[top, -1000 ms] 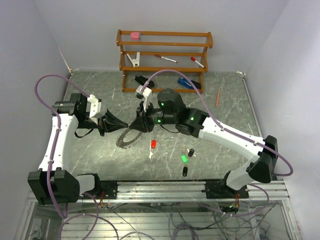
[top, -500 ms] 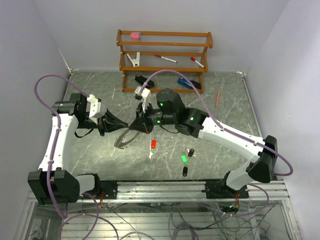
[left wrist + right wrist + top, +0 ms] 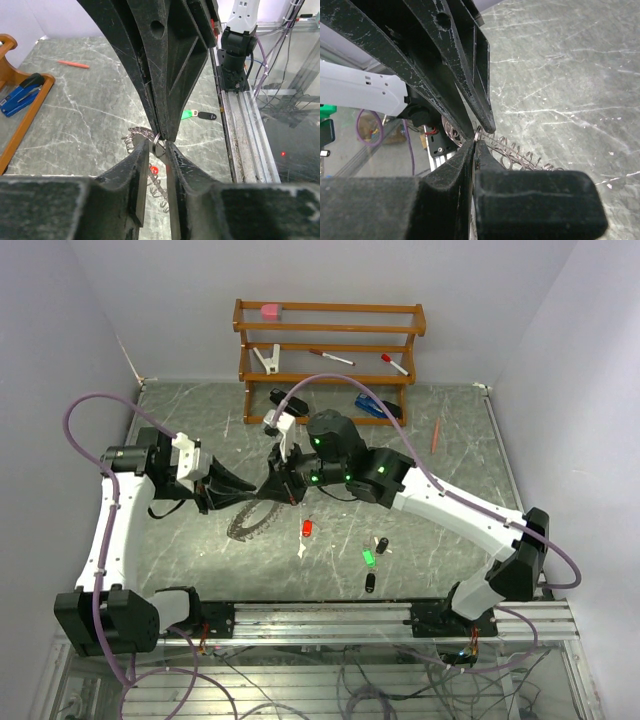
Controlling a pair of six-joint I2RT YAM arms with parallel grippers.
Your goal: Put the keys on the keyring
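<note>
The keyring is a large silvery ring of small wire loops, dangling toward the table between both arms. My right gripper is shut on one small loop at its top; in the top view the right gripper meets my left gripper tip to tip. In the left wrist view my left gripper stands slightly open around that same loop, with the keyring hanging below. The keys lie loose on the table: red, green, and two black.
A wooden rack at the back holds markers, a pink block and a clip. A blue tool and a black object lie near its foot. An orange pen lies far right. A metal rail borders the front edge.
My left gripper's jaws have parted a little around the loop. The right gripper stays shut and has shifted slightly left and back, and the keyring has moved with it.
</note>
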